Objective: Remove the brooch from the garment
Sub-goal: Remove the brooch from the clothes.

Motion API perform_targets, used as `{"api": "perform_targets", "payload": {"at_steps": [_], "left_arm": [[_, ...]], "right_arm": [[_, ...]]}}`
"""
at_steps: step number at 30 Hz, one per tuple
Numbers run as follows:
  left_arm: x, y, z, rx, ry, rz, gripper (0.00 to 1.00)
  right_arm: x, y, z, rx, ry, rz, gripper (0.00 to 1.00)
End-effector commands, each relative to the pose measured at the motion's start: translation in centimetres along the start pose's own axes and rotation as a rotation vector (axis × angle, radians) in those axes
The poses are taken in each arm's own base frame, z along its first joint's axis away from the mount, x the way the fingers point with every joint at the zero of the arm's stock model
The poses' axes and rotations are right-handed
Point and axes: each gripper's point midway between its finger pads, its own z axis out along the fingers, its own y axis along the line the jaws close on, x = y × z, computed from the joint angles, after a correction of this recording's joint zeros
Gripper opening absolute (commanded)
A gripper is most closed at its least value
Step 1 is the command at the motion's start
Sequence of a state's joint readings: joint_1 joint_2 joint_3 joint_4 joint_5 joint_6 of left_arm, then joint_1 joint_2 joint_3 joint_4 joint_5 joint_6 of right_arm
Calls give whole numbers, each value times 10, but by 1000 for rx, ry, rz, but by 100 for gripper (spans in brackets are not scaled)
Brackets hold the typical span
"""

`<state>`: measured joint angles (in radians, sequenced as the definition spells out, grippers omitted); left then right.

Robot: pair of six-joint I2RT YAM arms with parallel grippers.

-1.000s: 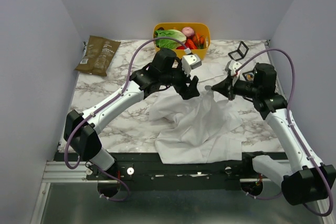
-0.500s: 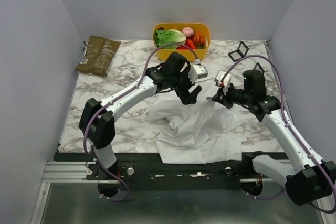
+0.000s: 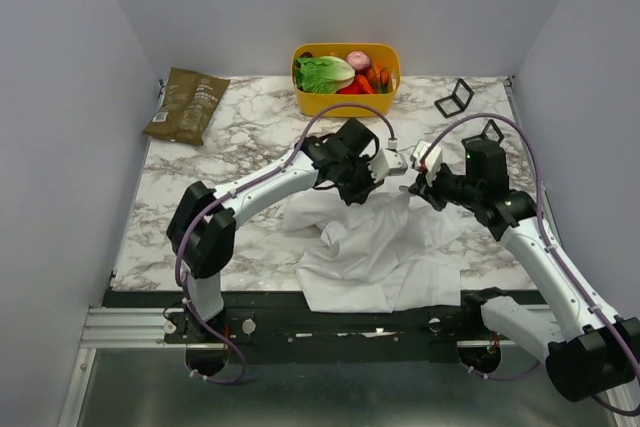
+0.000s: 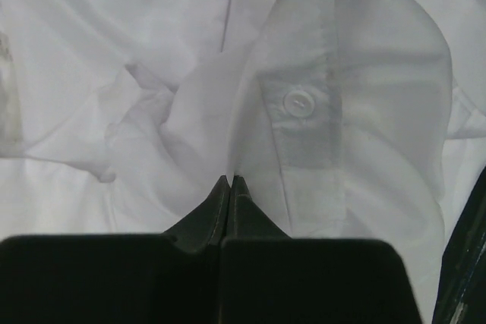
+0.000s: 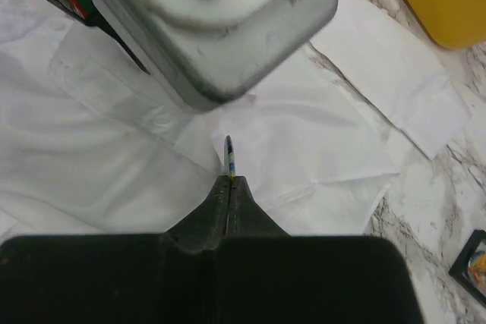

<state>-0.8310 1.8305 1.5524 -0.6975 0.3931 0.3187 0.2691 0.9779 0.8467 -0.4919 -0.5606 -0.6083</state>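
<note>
The garment (image 3: 375,247), a white wrinkled shirt, lies bunched at the table's near middle. Both grippers meet above its far edge. My right gripper (image 5: 228,177) is shut on the brooch (image 5: 228,153), a thin blue and yellow piece seen edge-on and sticking out past the tips over the cloth. In the top view that right gripper (image 3: 413,189) is just right of my left gripper (image 3: 373,191). In the left wrist view the left gripper (image 4: 229,180) is shut on a fold of the garment (image 4: 357,111), beside a button placket (image 4: 298,102).
A yellow basket (image 3: 340,103) of vegetables stands at the back centre. A brown bag (image 3: 188,104) lies at the back left. Two small black frames (image 3: 455,97) (image 3: 490,130) sit at the back right. The left wrist's camera housing (image 5: 213,20) hangs close above the brooch.
My left arm has moved down to the shirt, and its gripper went from open to shut on the cloth. The right gripper has drifted slightly down, staying shut.
</note>
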Motion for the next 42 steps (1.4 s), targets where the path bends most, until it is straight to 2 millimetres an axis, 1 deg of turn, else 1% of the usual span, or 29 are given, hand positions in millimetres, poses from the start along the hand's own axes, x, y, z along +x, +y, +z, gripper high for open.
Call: {"api": "perform_targets", "payload": {"at_steps": [1,4,6,8,10,12,13,14,15,16,17,18,19,20,21,22,23,24,26,28,31,32,34,35,36,37,38,39,42], "left_arm": [[-19,35,-49,-197,-80,12,0],[-33,44,-80,-262,-157,5,0],[-33,43,-91,-290,-171,11,0],[-26,43,-94,-303,-152,1,0],[-19,46,-97,-331,-123,-8,0],[-17,49,-105,-364,-118,-1,0],[-18,49,-108,-377,-121,9,0],[-22,52,-114,-397,-129,22,0],[-27,52,-120,-405,-145,26,2],[-31,50,-125,-402,-151,30,12],[-51,46,-137,-389,-203,43,14],[-60,43,-139,-365,-215,45,17],[-63,35,-143,-322,-202,40,24],[-95,31,-168,-324,-278,70,27],[-104,25,-164,-268,-287,62,31],[-111,20,-169,-243,-292,56,36],[-135,16,-189,-245,-360,77,39],[-142,13,-185,-206,-373,66,41],[-160,9,-196,-197,-428,66,43],[-169,8,-194,-188,-454,53,40],[-178,2,-193,-152,-493,85,26],[-171,2,-183,-138,-477,84,25],[-176,-3,-189,-123,-518,114,25],[-170,-9,-180,-85,-511,116,25],[-171,-16,-188,-74,-539,134,27],[-178,-17,-192,-80,-585,156,34],[-167,-21,-179,-47,-570,136,41],[-167,-26,-188,-50,-598,148,50],[-162,-30,-177,-6,-587,133,59]], "right_arm": [[32,-21,-1,121,128,-36,1],[46,-26,-4,160,191,-44,1],[48,-28,-7,178,205,-31,1],[41,-29,-11,188,194,-19,1],[20,-30,-23,199,150,-27,1],[0,-20,-32,166,94,-21,1],[-17,-20,-39,157,52,-31,1],[-31,-8,-41,91,-1,-33,1],[-36,3,-44,42,-14,-24,1],[-54,6,-51,14,-57,-36,1],[-66,20,-52,-62,-102,-35,1],[-69,27,-55,-99,-112,-24,1],[-76,30,-57,-120,-130,-22,1],[-88,32,-61,-143,-165,-27,1],[-94,35,-63,-158,-178,-28,1],[-98,36,-63,-174,-190,-32,1],[-105,39,-65,-206,-217,-41,1],[-111,41,-65,-221,-236,-44,1],[-120,46,-65,-267,-273,-29,1],[-130,46,-66,-283,-311,-39,1],[-137,45,-65,-293,-346,-47,1],[-138,45,-64,-295,-353,-43,1],[-139,43,-62,-292,-367,-49,1],[-139,44,-61,-296,-369,-46,1],[-140,46,-61,-307,-380,-52,1],[-140,46,-61,-314,-384,-53,1],[-137,49,-59,-327,-383,-47,1],[-137,51,-58,-340,-392,-46,1],[-132,58,-57,-370,-404,-28,1]]}}
